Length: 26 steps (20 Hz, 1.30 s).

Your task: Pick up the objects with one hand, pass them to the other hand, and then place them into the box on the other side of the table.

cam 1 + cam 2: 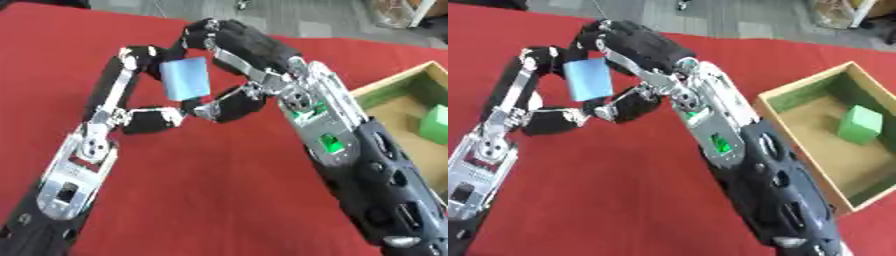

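A light-blue block [185,78], flat-faced and matte like foam, is hanging above the red cloth tabletop [219,200], pinched between the left robot hand [131,90] and the right robot hand [236,60], both curling fingers around it. If one is letting go before the other has it secured, the smooth block is likely slipping out and dropping. To the right, a wooden box [798,92] is holding a green cube [859,125].
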Each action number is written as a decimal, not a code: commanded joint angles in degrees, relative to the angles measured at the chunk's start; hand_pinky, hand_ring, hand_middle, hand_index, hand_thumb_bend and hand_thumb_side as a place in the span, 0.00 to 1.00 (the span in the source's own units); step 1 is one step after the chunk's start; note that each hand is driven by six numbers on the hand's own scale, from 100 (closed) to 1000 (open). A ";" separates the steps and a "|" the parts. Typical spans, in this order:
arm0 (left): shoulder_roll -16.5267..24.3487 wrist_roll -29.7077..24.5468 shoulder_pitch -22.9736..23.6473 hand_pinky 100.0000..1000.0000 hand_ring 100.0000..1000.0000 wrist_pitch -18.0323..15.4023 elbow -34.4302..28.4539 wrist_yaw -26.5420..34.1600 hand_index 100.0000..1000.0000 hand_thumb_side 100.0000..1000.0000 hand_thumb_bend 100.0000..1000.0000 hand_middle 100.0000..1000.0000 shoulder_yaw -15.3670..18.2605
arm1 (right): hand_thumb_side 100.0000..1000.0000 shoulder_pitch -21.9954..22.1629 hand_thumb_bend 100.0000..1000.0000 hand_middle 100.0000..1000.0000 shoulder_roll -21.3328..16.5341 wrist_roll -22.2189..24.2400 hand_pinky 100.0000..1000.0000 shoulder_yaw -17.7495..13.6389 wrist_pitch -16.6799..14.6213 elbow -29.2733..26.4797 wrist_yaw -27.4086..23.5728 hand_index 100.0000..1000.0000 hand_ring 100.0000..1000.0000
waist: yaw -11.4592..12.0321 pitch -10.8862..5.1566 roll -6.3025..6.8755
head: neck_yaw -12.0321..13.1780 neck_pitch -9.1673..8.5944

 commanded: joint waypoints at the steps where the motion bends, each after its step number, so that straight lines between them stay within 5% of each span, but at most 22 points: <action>1: 0.60 -0.22 -0.75 0.54 0.41 -0.33 -1.76 0.81 0.39 0.00 0.00 0.32 0.11 | 0.00 -0.49 0.31 0.52 -0.56 -0.90 0.78 -0.51 0.36 -0.64 -0.62 0.63 0.73 | 0.09 -0.17 0.48 | -0.16 -0.64; 11: 0.53 0.24 -0.58 0.56 0.42 -0.40 -1.72 1.35 0.42 0.00 0.15 0.35 0.14 | 0.00 -0.24 0.29 0.36 -0.75 -2.11 0.75 -0.40 0.93 -0.69 -3.11 0.51 0.66 | 0.03 -0.19 0.50 | -0.63 -0.65; 21: 0.44 1.44 -0.39 0.57 0.43 -0.60 -1.72 2.33 0.46 0.00 0.30 0.39 0.09 | 0.00 0.10 0.28 0.31 -0.68 -1.42 0.74 -0.55 0.68 -0.72 -3.65 0.46 0.63 | -0.10 -0.07 0.64 | -1.19 -0.42; 26: 0.52 1.32 -0.30 0.62 0.51 -0.25 -1.59 1.86 0.60 0.01 0.47 0.49 0.16 | 0.00 0.21 0.27 0.30 -0.79 -0.64 0.74 -0.65 0.66 -0.94 -4.37 0.45 0.62 | -0.11 -0.13 0.58 | -0.86 -0.49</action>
